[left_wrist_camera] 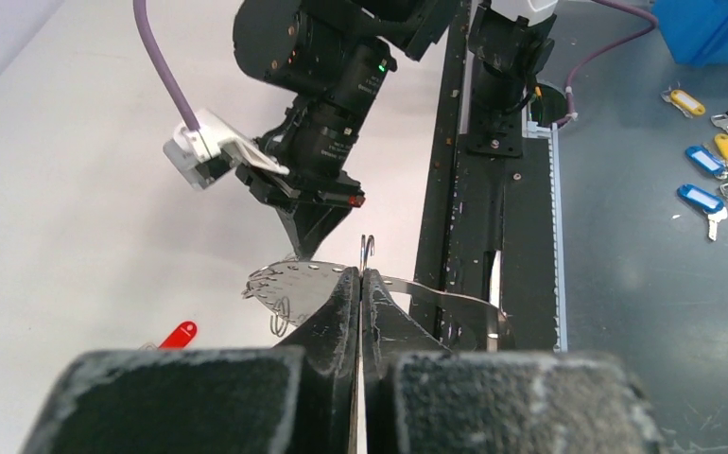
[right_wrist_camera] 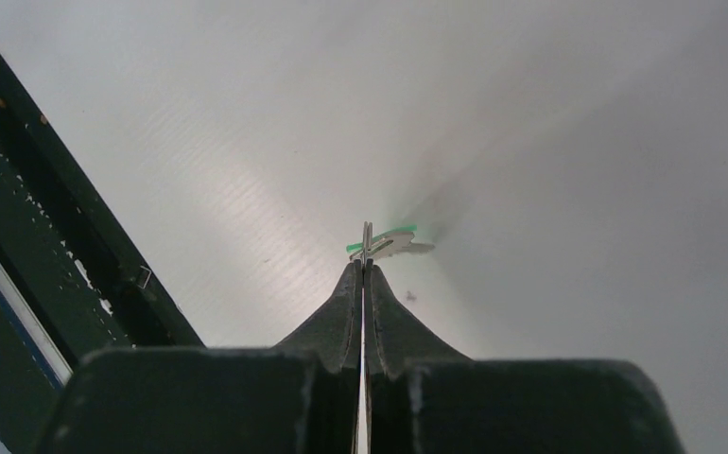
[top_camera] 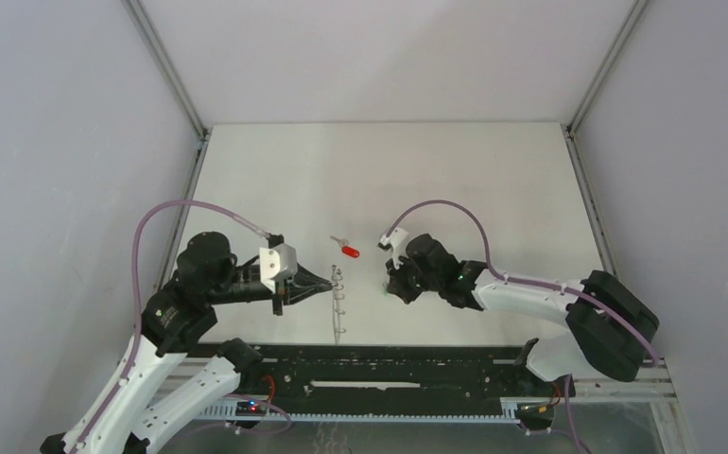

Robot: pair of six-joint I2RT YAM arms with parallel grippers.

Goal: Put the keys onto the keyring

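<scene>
Left claw (left_wrist_camera: 361, 276) pinches the thin flat metal keyring (left_wrist_camera: 294, 276) with hooks at centre frame; right claw (right_wrist_camera: 363, 265) clamps the small green-headed silver key (right_wrist_camera: 393, 244) to its right. Neither key appears threaded yet; the red-headed silver key (top_camera: 349, 251) lies loose on the white desk (top_camera: 455, 189) just above.

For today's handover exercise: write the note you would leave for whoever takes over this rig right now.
Left gripper: shut on the thin flat metal keyring with hooks.
Right gripper: shut on the small silver key with the green plastic head, apart from the keyring.
Silver key with the red plastic head: loose on the white table.
Done: grips only; no key threaded.
Left: thread green key, then red.
</scene>
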